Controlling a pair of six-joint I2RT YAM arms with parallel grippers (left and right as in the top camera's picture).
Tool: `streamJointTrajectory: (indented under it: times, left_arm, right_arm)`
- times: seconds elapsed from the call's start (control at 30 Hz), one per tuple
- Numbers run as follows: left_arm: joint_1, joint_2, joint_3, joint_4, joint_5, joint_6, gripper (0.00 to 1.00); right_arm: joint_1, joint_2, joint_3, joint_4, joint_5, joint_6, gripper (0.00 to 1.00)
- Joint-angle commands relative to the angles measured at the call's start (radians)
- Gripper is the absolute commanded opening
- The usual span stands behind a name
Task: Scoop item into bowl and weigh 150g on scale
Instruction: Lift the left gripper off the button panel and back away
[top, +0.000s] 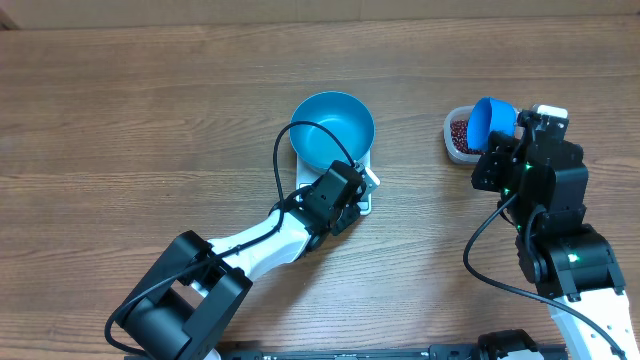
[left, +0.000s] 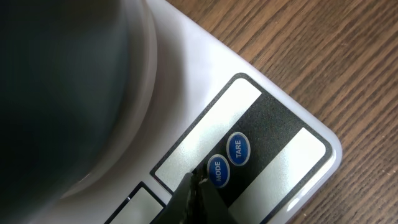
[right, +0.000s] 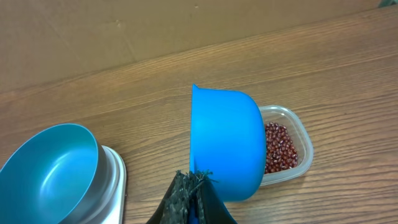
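Observation:
The bright blue bowl (top: 330, 128) stands empty on the white scale (top: 371, 166). My left gripper (left: 198, 182) is shut with nothing in it, its tips at the scale's (left: 186, 74) panel right beside the MODE button (left: 217, 170); the TARE button (left: 238, 149) lies just past it. My right gripper (right: 193, 180) is shut on the handle of a blue scoop (right: 227, 140), which hangs tilted over a clear tub (right: 292, 146). The red-brown beans (right: 280, 146) lie in that tub. What the scoop holds is hidden.
The tub (top: 455, 140) sits on the wooden table to the right of the scale, with bare wood between them. A black cable loops over the left arm beside the bowl (right: 50, 168). A brown cardboard wall runs along the far edge.

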Motion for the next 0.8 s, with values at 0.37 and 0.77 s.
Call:
streamJointTrajectory:
  times: [0.37,0.77]
  left_arm:
    - [0.007,-0.036,-0.005,-0.063,0.005,-0.016,0.04]
    - [-0.031,-0.270,-0.005,-0.236,0.039,-0.062,0.36]
  right_arm:
    - [-0.002,-0.003,0.035,0.007,-0.005,0.000,0.04]
    - [-0.003,-0.003,0.035,0.007,-0.005,0.000,0.04]
